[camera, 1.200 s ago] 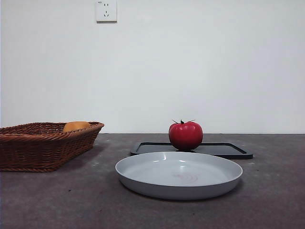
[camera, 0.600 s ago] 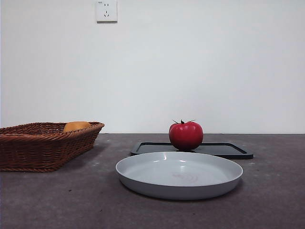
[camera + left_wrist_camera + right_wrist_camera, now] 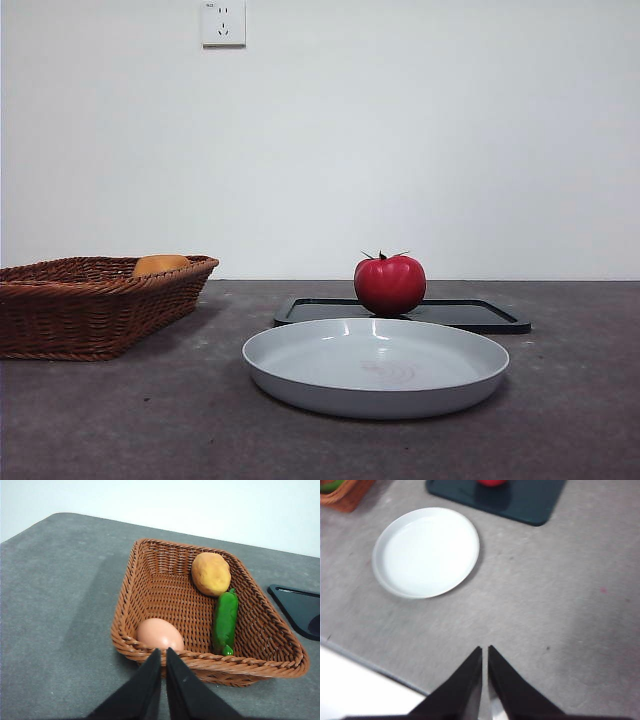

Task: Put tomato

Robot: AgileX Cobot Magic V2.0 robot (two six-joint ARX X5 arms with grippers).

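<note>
You have no change to act on: the tomato (image 3: 389,284) sits on the black tray (image 3: 480,315) just behind the grey plate (image 3: 376,366), exactly as a second ago. Your left gripper (image 3: 163,653) hangs short of the basket (image 3: 130,595) with jaws pinched together; your right gripper (image 3: 484,650), equally narrow and empty, hovers well short of the plate. The task hasn't started.
</note>
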